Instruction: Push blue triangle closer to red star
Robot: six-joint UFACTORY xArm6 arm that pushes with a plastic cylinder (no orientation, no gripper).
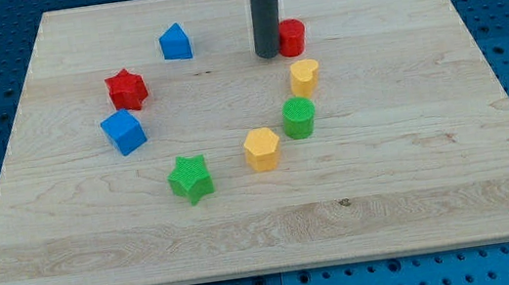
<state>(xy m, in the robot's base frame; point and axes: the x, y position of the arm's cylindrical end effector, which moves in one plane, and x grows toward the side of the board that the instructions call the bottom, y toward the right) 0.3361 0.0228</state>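
The blue triangle (176,42) lies near the view's top, left of centre. The red star (126,88) lies below and to the left of it, a short gap apart. My tip (268,55) is at the end of the dark rod, right of the blue triangle by about a block's width or two, and just left of a red cylinder (293,36). The tip touches neither the triangle nor the star.
A blue cube (123,132) sits just below the red star. A green star (189,179), a yellow hexagon (262,148), a green cylinder (298,117) and a yellow block (304,76) form an arc lower down. The wooden board (438,187) lies on a blue pegboard.
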